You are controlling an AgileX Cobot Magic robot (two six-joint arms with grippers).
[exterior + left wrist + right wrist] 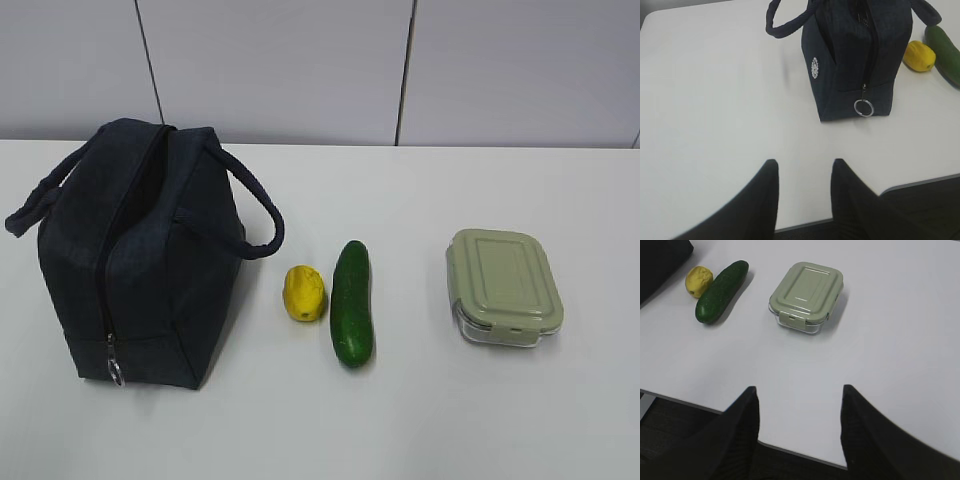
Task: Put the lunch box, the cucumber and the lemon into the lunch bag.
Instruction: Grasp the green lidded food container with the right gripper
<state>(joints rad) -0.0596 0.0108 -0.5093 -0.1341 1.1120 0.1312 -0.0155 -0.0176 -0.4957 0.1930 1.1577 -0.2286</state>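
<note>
Table: white, carries all four task items, seen whole only in ext. view.

Lunch bag: largest item, far left on table, upright, dark navy fabric, boxy. Ext. view shows both loop handles and the zipper running over top and down the near end. Zipper looks closed; interior not visible, so contents cannot be told. My L wrist view adds what ext. view lacks: small white emblem on the side panel, and a clear look at the metal ring pull hanging low on the near end.

Lunch box: right side of table, well apart from bag. Clear base, pale sage-green lid seated on top, rounded corners. R wrist view shows front latch tab; contents not discernible.

Cucumber: between bag and box, dark green, smooth, slightly curved, lying flat.

Lemon: bright yellow, just beside cucumber on the bag side, near bag's base; touching cucumber or not, can't tell.

My left gripper: jaws parted, nothing between them, over bare table near the front edge, short of bag.

My right gripper: jaws spread wider, empty, near front edge, short of lunch box.
</note>
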